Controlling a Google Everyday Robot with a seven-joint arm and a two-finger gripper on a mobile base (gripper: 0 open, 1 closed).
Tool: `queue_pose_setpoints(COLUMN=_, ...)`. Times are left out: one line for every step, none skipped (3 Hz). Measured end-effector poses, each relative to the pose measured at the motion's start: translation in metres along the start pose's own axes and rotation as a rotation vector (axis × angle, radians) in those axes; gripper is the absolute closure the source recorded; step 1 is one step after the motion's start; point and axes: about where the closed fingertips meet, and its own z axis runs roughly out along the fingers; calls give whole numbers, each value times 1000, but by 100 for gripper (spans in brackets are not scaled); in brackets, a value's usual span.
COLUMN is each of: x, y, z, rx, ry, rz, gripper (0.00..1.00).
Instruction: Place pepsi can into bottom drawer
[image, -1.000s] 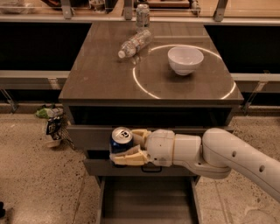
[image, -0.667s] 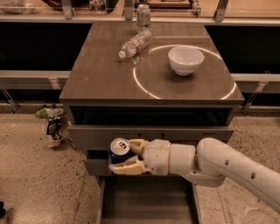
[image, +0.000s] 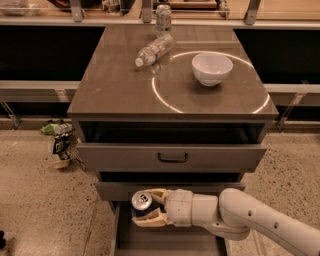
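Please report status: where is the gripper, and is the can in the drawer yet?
Gripper shut on can, low over open bottom drawer. Can not yet set down. Nothing seen in the way.

One grey-brown cabinet (image: 115, 85) shows three drawers: one top drawer (image: 125, 156), one middle drawer (image: 112, 191) and the bottom drawer (image: 150, 241). There are two cans, one silver-white can (image: 163, 19) at the cabinet's back edge and one pepsi can (image: 141, 202) low at the cabinet's front, over the bottom drawer, clasped by the single gripper (image: 150, 207) of one white arm (image: 260, 220). The cabinet's top carries one clear plastic bottle (image: 154, 49) and one white bowl (image: 212, 68). One black handle (image: 173, 158) shows, on the top drawer.
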Motion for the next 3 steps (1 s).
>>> queue_pose_setpoints(x=0, y=0, z=0, rx=0, ry=0, rz=0, gripper=100)
queue_pose_setpoints(x=24, y=-2, z=4, rx=21, ry=15, rz=9, gripper=100)
queue_pose_setpoints(x=64, y=-6, z=5, rx=14, ry=39, rz=-22, gripper=100)
